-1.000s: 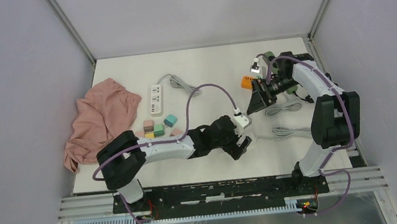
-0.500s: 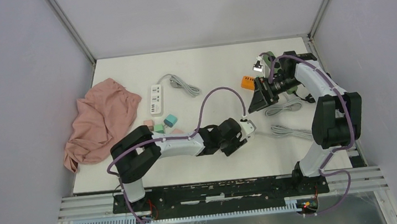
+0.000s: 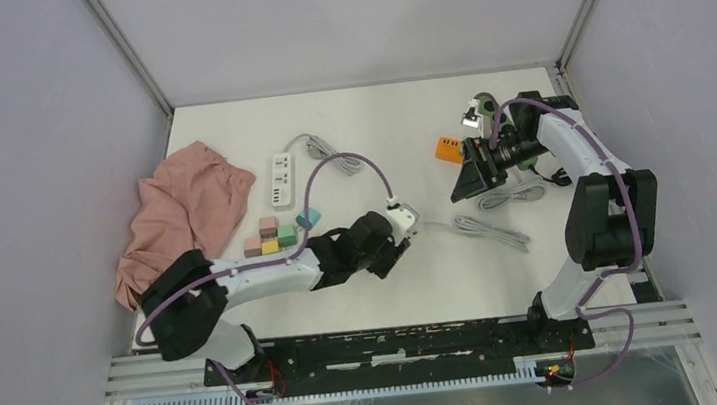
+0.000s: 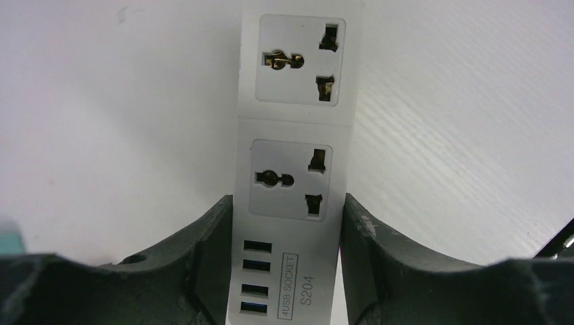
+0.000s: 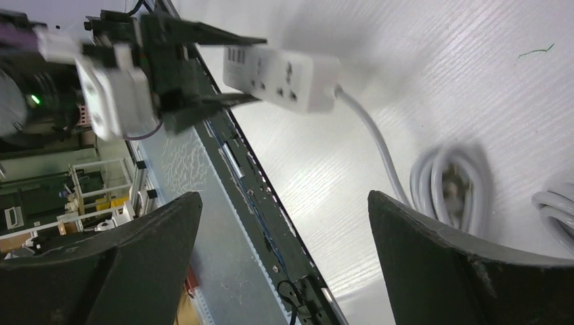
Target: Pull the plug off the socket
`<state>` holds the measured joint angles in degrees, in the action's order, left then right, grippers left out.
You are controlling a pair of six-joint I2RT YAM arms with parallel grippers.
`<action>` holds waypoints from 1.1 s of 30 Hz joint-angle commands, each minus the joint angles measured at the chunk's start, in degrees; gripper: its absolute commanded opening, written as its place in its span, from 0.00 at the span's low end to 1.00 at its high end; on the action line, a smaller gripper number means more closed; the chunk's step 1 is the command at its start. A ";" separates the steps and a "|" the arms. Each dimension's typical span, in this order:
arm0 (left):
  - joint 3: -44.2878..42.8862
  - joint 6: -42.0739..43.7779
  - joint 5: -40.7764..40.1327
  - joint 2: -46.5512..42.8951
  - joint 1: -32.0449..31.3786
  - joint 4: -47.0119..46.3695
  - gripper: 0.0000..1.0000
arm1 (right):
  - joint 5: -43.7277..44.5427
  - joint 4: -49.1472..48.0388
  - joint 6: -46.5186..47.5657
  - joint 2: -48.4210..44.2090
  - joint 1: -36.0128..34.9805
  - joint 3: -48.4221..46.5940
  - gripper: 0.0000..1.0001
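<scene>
The left gripper [image 4: 290, 206] is closed partway onto a white power strip [image 4: 296, 101]. Its dark fingers [image 4: 206, 250] press against the two long sides at the end with the USB ports, and two outlets run out past the fingertips. From the right wrist, the strip appears lifted clear of the table [image 3: 376, 120]. Its grey cord [image 5: 379, 145] leaves the far end and runs down toward a coiled cable [image 5: 450, 183], which lies ahead of the right gripper [image 5: 283, 203]. That gripper's jaws stand wide apart, gripping nothing. Where the plug sits cannot be told. Beside the left forearm lie coloured blocks [image 3: 277, 233], beyond them a second power strip [image 3: 281, 178], and furthest out a pink cloth [image 3: 185, 216].
</scene>
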<state>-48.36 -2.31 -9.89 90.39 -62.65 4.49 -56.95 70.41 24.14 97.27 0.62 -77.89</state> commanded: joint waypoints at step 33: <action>-27.71 -28.81 -20.36 17.84 33.63 6.82 0.40 | -2.88 0.68 1.09 -3.24 0.96 -0.06 1.00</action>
<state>-74.50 -27.46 -28.23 109.40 -29.43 11.18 -57.28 70.59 24.29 96.27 1.26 -77.87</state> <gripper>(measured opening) 0.580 0.996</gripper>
